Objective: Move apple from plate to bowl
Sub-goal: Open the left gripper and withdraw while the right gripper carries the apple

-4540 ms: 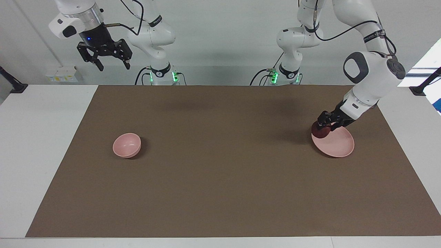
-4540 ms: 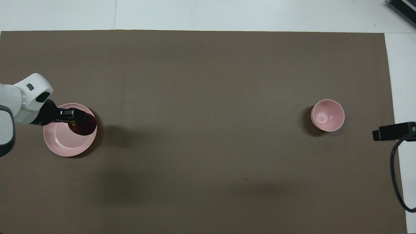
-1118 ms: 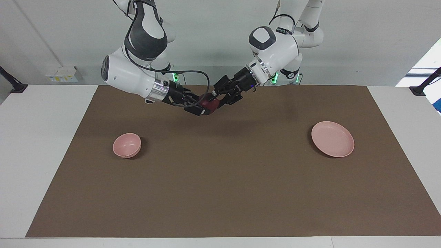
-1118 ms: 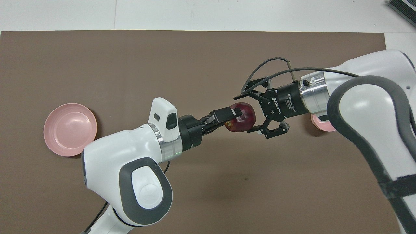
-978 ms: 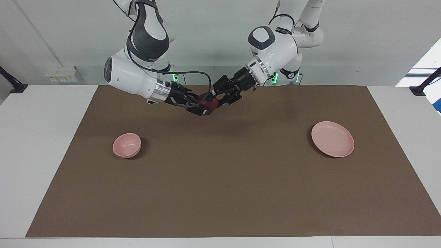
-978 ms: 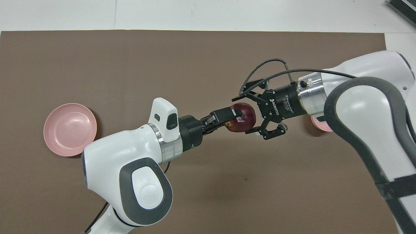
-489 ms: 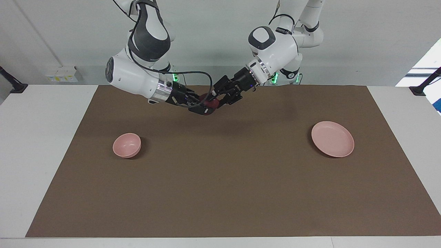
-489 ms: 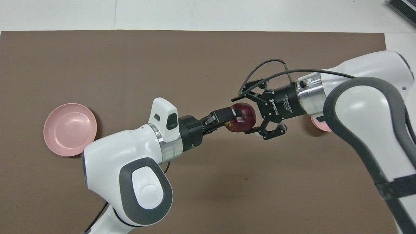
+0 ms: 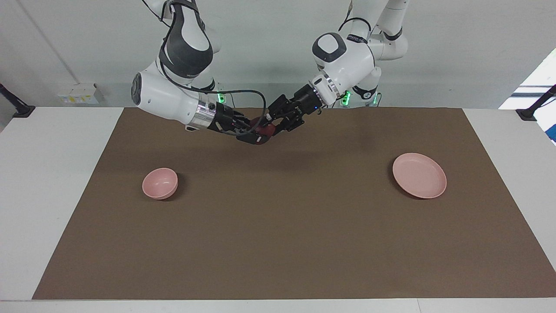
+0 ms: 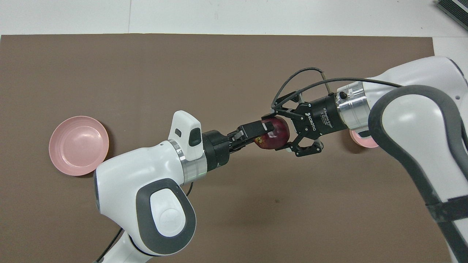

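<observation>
We see the apple [image 10: 273, 135] held in mid-air over the middle of the tabletop [image 9: 278, 226], both claws meeting on it. The left claw [image 10: 264, 132] is opening to let it go; the right claw [image 10: 280, 132] has its fingers closed against its sides. The plate [image 9: 419, 175] and bowl [image 9: 160, 183] sit well apart at the table's two ends.

One dark red apple [image 10: 274, 133], one shallow pink plate [image 9: 419, 175] and one deep pink bowl [image 9: 160, 183] appear with two white robot arms, each ending in one black pincer, above one brown-covered counter [image 9: 286, 226].
</observation>
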